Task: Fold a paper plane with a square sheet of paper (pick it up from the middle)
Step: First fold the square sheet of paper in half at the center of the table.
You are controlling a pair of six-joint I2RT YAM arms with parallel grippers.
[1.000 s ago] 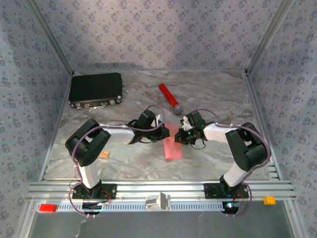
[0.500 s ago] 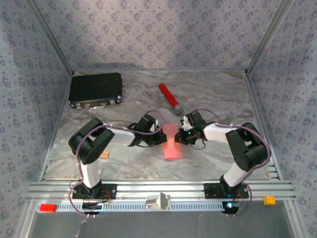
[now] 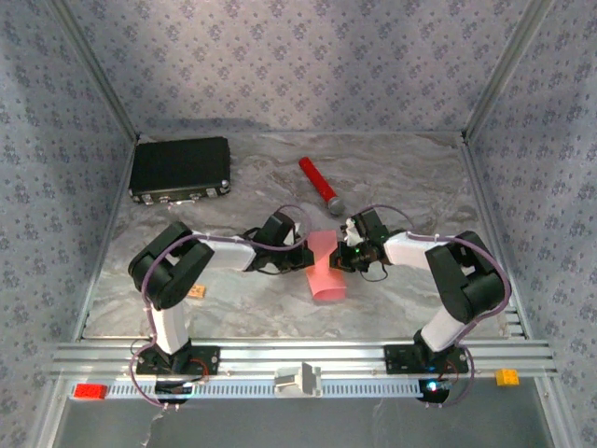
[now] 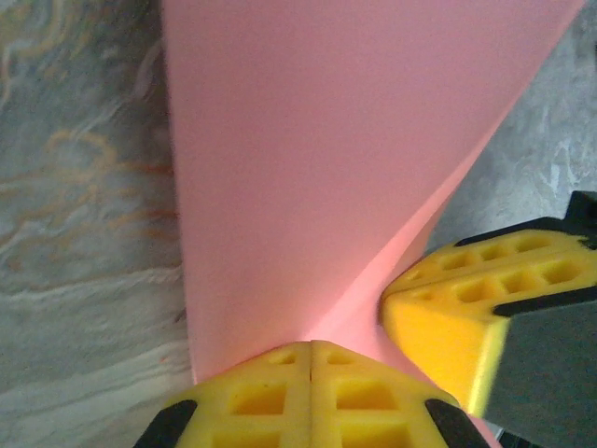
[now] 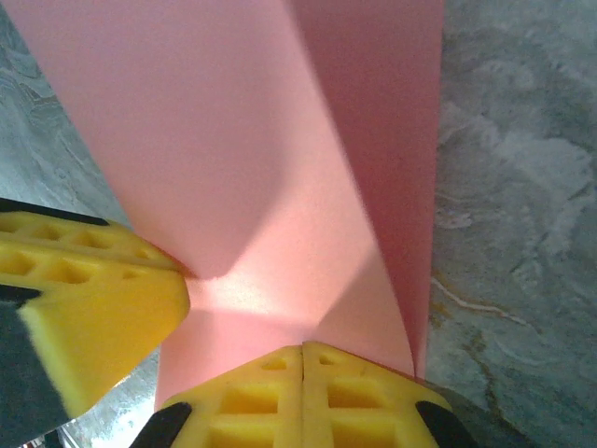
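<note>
The square sheet of paper (image 3: 324,275) is a pink-red folded strip at the table's middle, running toward the near edge. Its middle sits between the two grippers. My left gripper (image 3: 307,254) comes in low from the left and is shut, its yellow tips (image 4: 311,343) meeting on the paper (image 4: 308,140). My right gripper (image 3: 341,256) faces it from the right and is shut on the paper's middle (image 5: 303,347). Creases in the paper (image 5: 233,140) run to both sets of tips. A darker flap stands up on the right side.
A black case (image 3: 180,168) lies at the back left. A red cylinder with a grey tip (image 3: 318,185) lies just behind the grippers. A small tan block (image 3: 196,292) sits by the left arm. Patterned walls close three sides, and a metal rail (image 3: 298,359) runs along the front.
My left gripper has moved down toward the table. The paper's near end has swung slightly. The right gripper has barely moved.
</note>
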